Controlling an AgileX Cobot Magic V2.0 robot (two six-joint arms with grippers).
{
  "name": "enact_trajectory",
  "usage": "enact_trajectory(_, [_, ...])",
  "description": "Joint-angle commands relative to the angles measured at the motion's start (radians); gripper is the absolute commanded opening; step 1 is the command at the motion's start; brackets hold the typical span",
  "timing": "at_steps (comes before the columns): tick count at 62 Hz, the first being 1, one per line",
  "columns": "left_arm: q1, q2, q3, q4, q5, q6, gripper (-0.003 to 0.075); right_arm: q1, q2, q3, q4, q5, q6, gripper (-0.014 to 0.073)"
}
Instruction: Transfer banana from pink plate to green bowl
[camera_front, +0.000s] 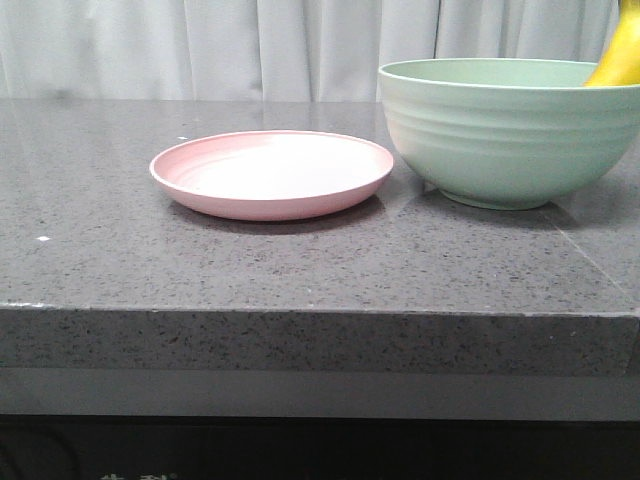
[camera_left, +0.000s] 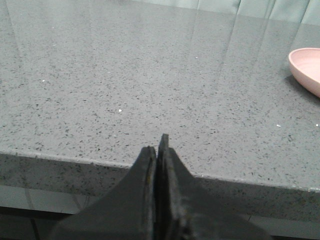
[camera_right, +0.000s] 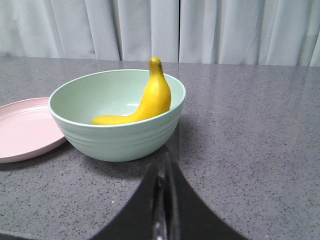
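The banana (camera_right: 145, 102) lies inside the green bowl (camera_right: 120, 137), leaning on its far wall with one end sticking above the rim. In the front view only its yellow tip (camera_front: 618, 55) shows above the bowl (camera_front: 505, 135) at the right. The pink plate (camera_front: 272, 172) is bare, just left of the bowl; it also shows in the right wrist view (camera_right: 22, 130) and in the left wrist view (camera_left: 307, 67). My left gripper (camera_left: 159, 145) is shut and empty over the table's front edge. My right gripper (camera_right: 165, 162) is shut and empty, short of the bowl.
The grey speckled stone table (camera_front: 150, 260) has a thick front edge (camera_front: 300, 340). Pale curtains (camera_front: 200, 45) hang behind it. Neither arm shows in the front view.
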Motion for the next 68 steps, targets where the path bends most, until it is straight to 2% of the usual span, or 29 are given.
enact_trajectory(1, [0.001, -0.024, 0.006, -0.01, -0.081, -0.008, -0.0018, -0.005, 0.015, 0.004, -0.006, -0.137, -0.009, -0.0069])
enact_trajectory(12, [0.001, -0.024, 0.006, -0.01, -0.081, -0.008, -0.0018, -0.005, 0.015, 0.182, -0.061, -0.361, 0.058, -0.0069])
enact_trajectory(27, [0.001, -0.024, 0.006, -0.01, -0.081, -0.008, -0.0018, -0.005, 0.012, 0.365, -0.139, -0.486, 0.167, -0.0069])
enact_trajectory(36, [0.001, -0.024, 0.006, -0.01, -0.081, -0.008, -0.0018, -0.005, -0.067, 0.365, -0.158, -0.421, 0.167, -0.0069])
enact_trajectory(68, [0.001, -0.022, 0.006, -0.01, -0.08, -0.008, -0.0018, -0.005, -0.062, 0.365, -0.16, -0.418, 0.167, -0.0069])
